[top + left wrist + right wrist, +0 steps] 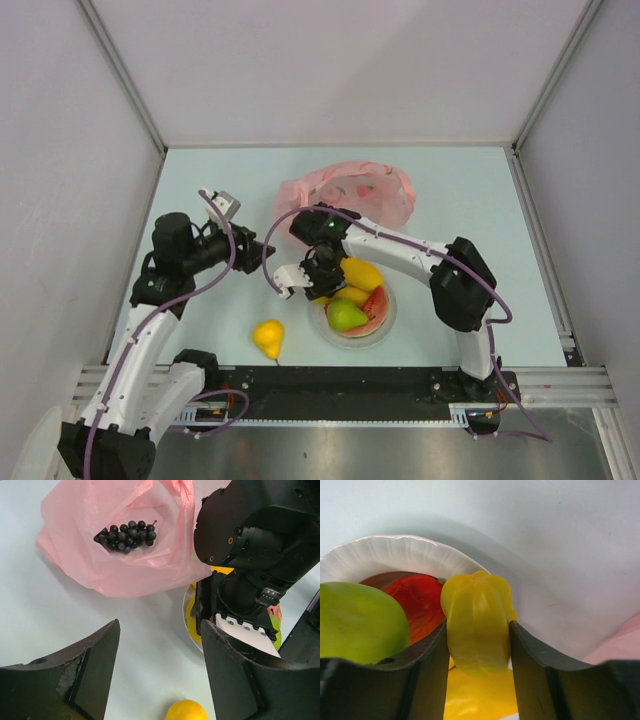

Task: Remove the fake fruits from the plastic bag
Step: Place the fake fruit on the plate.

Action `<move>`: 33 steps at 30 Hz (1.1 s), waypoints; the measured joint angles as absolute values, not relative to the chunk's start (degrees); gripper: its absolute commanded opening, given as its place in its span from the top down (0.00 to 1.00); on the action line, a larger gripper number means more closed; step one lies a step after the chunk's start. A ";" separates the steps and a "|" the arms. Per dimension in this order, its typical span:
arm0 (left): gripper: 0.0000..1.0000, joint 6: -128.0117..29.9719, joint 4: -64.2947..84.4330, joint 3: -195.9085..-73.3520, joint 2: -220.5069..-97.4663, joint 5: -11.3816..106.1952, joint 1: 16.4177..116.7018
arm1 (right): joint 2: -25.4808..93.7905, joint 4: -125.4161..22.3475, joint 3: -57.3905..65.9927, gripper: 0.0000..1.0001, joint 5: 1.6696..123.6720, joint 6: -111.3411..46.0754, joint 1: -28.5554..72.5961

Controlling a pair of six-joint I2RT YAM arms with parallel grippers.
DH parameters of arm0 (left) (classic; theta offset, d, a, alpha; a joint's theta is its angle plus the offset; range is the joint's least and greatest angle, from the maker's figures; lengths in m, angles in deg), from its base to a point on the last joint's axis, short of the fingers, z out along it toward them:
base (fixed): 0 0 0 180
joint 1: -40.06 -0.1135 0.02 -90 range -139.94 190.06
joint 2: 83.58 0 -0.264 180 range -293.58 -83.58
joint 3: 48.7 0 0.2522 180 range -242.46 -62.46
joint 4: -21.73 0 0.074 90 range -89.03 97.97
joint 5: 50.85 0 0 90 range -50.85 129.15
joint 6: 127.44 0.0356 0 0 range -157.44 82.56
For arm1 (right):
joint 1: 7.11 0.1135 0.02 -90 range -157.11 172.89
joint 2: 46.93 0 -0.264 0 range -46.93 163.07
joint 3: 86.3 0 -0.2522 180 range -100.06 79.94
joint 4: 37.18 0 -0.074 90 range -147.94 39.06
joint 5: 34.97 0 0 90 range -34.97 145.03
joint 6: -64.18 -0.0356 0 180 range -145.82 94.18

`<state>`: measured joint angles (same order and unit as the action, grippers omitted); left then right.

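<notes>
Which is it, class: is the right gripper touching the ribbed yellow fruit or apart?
Touching. The right wrist view shows the ribbed yellow fruit wedged between the fingers of the right gripper, no gap.

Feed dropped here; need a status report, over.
Right gripper part open against yellow fruit at plate. Left gripper open, empty. Grape bunch in plastic bag. Right arm beside bag.

Bare surface [75, 615] lies open between the left gripper [160, 625] and the bag [150, 575], while the right arm [260, 540] blocks the way to the crowded plate [387, 322].
</notes>
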<state>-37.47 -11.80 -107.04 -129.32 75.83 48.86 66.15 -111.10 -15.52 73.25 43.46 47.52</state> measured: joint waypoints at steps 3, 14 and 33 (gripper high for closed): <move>0.29 -37.65 -11.63 -106.99 -129.58 75.92 48.77 | 66.15 -110.12 -14.30 0.37 73.07 43.33 47.28; 0.29 -37.60 -10.58 -105.51 -131.44 76.40 48.49 | 64.73 -109.05 -11.79 0.30 71.91 44.53 46.04; 0.21 -37.60 -23.06 -110.78 -134.85 65.82 44.99 | 48.71 -100.08 -12.33 0.27 72.15 28.88 51.87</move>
